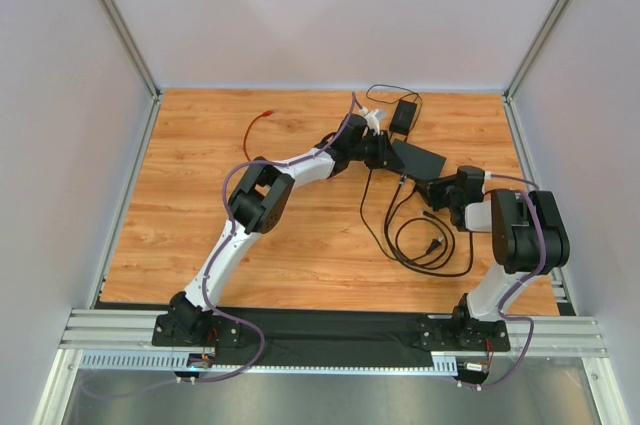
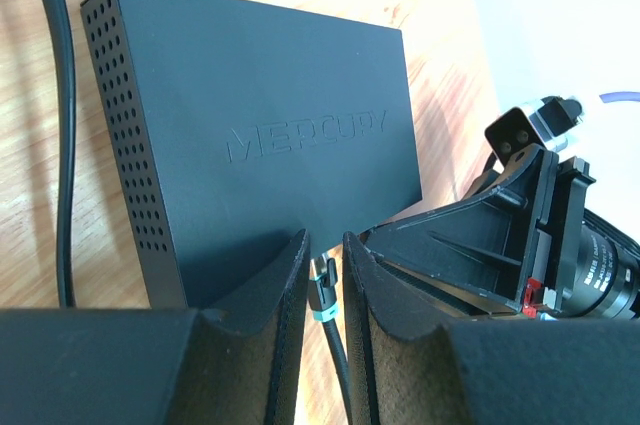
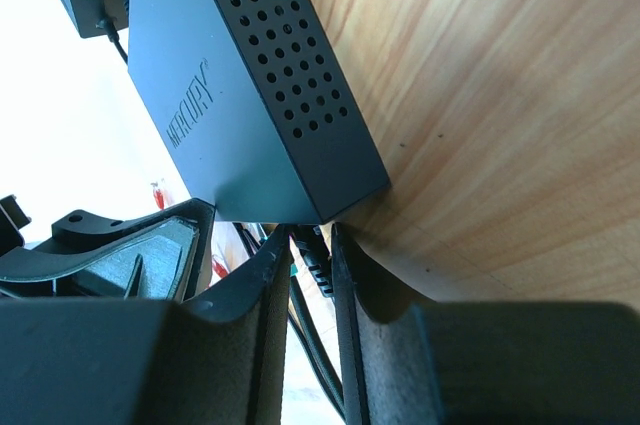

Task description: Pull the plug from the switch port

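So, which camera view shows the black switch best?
The left wrist view: the switch fills it, lettered top and perforated side both clear. The right wrist view crops it at an angle; the top external view shows it small.

Top cam: fixed, high behind the arm bases, looks down and forward. Wide shot, whole tabletop (image 1: 200, 235) in frame, near edge at the bottom.
Left wrist cam: just behind the left hand (image 2: 325, 245), looks along its fingers, very close on the switch (image 2: 260, 125).
Right wrist cam: same close range behind the right hand (image 3: 312, 235), rolled, tabletop wood on frame right.
Overlap: all three see the switch, and each wrist view catches part of the other hand.
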Tool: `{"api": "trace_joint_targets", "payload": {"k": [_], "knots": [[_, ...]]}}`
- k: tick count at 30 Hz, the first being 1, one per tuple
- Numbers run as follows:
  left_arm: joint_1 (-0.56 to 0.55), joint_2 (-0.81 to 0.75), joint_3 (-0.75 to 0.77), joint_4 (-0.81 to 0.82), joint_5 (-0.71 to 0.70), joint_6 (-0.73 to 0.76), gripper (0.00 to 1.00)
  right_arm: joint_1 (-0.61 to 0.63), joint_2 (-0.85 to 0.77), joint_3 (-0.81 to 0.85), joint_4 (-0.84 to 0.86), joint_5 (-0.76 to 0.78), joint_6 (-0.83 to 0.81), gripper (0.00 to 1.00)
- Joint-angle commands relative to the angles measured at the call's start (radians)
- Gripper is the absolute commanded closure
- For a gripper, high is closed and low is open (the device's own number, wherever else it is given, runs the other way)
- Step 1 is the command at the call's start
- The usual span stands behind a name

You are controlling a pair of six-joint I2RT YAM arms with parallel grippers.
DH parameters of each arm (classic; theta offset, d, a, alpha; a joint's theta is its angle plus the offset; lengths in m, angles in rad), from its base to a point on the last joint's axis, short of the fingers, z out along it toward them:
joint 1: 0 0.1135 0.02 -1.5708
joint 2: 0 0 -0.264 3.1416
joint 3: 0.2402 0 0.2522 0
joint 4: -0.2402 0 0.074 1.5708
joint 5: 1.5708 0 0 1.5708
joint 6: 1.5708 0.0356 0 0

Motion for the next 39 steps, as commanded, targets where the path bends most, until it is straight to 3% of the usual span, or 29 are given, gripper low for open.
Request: {"api": "trace_joint_targets", "payload": {"k": [1, 5, 23, 33, 39], "knots": [[0.002, -0.015, -0.023, -0.083, -0.009, 0.012, 0.72, 0.008, 0.024, 0.041, -0.122, 0.073, -0.02, 0.8], [0.002, -0.007, -0.018, -0.08, -0.006, 0.009, 0.72, 0.019, 0.017, 0.049, -0.15, 0.057, -0.057, 0.85], [0.002, 0.022, 0.0, -0.071, 0.019, -0.023, 0.72, 0.043, 0.04, 0.05, -0.249, -0.076, -0.185, 0.89], [0.001, 0.01, -0.009, -0.068, 0.02, -0.015, 0.72, 0.077, -0.038, 0.026, -0.289, -0.061, -0.258, 0.9], [0.004, -0.114, -0.087, -0.068, -0.019, 0.063, 0.72, 0.077, -0.165, 0.038, -0.318, -0.027, -0.401, 0.9]]}}
